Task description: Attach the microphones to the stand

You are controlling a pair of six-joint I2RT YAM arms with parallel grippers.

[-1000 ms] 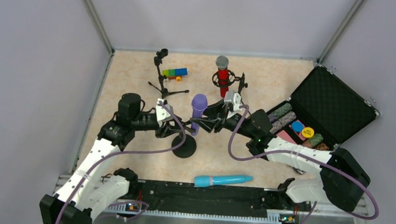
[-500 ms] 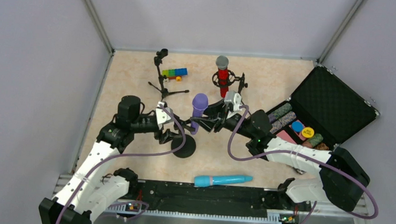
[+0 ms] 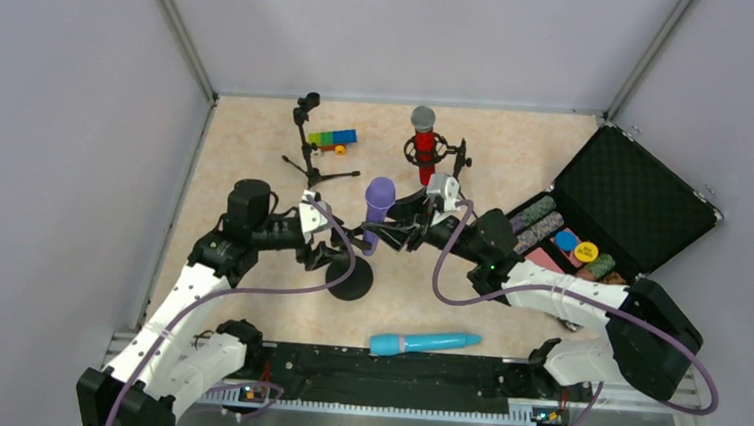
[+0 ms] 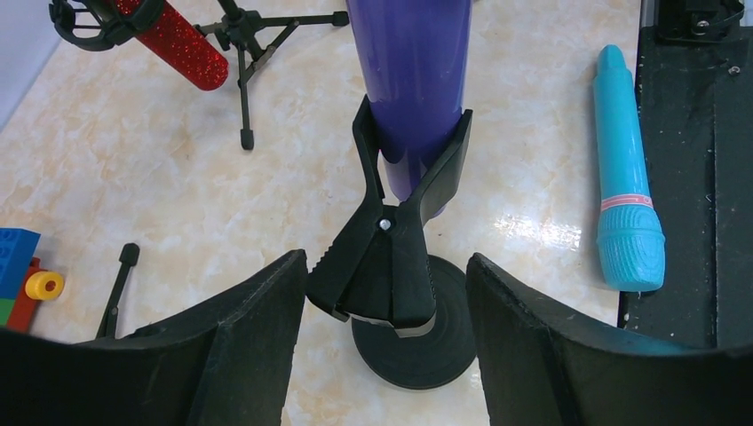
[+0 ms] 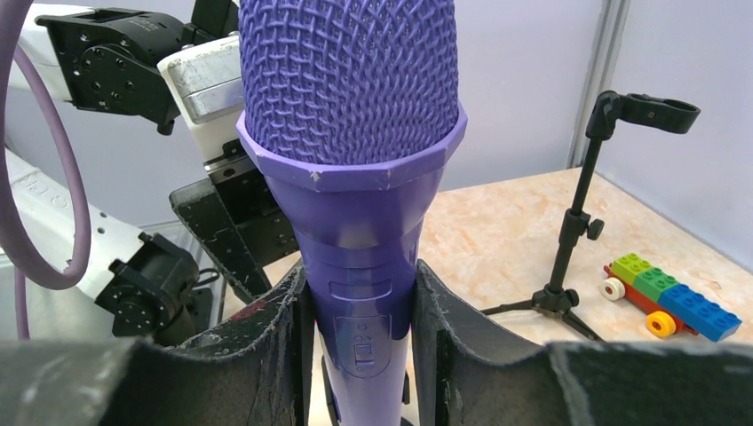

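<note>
Purple microphone (image 5: 353, 169): held upright, mesh head uppermost, near the middle of the bench (image 3: 247, 154). Its lower body is at the open mouth of a black spring clip (image 4: 391, 257).
Spring clip: mounted on a round-based stand (image 3: 352, 282). In the left wrist view its prongs are seen on either side of the purple barrel.
Right tool (image 5: 360, 306): closed on the purple microphone, with padded fingers (image 5: 266, 355) pressed against both sides of the handle below the collar.
Left tool (image 4: 386, 266): spread wide, with nothing gripped. The clip's handles are framed between its two halves; one half is just beside the clip and a gap is seen at the other.
Red microphone (image 3: 423, 136): glittery body and silver mesh head, carried head up in a black ring mount (image 3: 410, 152) at the far side of the bench.
Light-blue microphone (image 3: 424, 343): laid flat on the bench near the front edge, well apart from the stands.
Tripod stand (image 3: 309, 146): stood at the far left, with a toy brick car (image 3: 332, 140) just beside it.
Case (image 3: 635, 196): opened at the right, with poker chips (image 3: 543, 220) seen inside.
</note>
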